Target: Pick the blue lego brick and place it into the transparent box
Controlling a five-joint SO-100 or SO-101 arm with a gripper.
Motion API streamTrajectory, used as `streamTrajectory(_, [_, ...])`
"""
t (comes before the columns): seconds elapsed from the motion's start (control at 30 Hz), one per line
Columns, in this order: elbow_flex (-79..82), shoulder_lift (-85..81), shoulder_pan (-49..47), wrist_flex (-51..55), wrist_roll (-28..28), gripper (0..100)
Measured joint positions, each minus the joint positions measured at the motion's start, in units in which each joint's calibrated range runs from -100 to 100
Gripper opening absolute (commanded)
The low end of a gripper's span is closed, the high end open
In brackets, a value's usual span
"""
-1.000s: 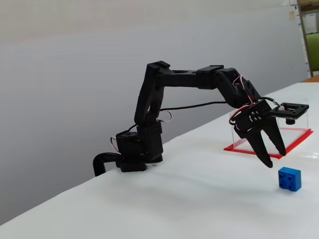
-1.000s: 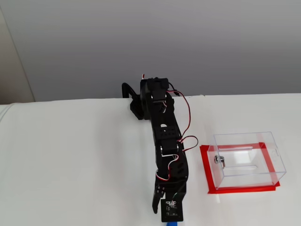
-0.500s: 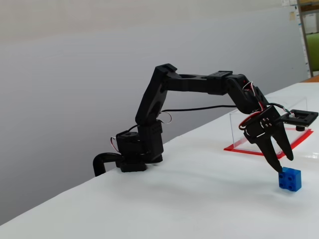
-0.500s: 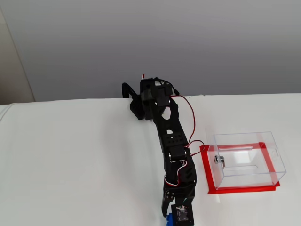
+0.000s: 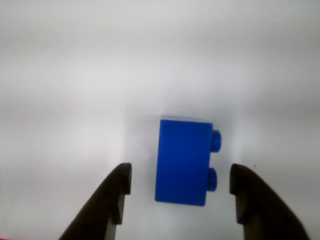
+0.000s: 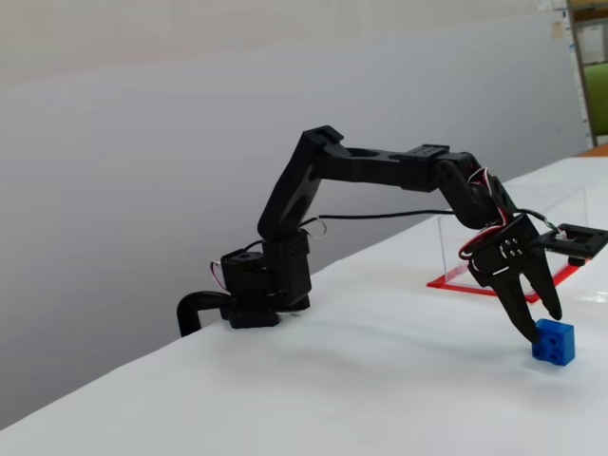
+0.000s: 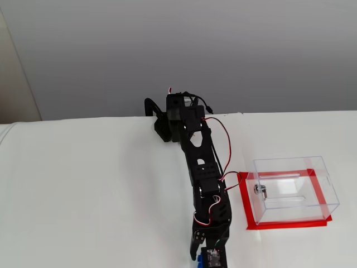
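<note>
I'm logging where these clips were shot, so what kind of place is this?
Probably an office or lab bench: a plain white table against a bare grey wall, with shelving at one fixed view's edge.

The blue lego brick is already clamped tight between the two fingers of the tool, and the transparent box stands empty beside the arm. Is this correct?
Not quite. The wrist view shows the tool open: the blue lego brick lies between the fingers, with white table visible on both sides of it, so it is not clamped. The rest holds: in a fixed view the transparent box stands empty beside the arm.
</note>
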Motion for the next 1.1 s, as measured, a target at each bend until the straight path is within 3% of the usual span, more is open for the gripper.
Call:
streamTrajectory(0.47, [-3.09, 3.72, 0.00, 0.00, -0.20, 21])
streamTrajectory(0.7, [-3.09, 3.89, 0.00, 0.00, -0.20, 2])
streamTrajectory(1.1, [-3.09, 3.89, 0.00, 0.00, -0.20, 2])
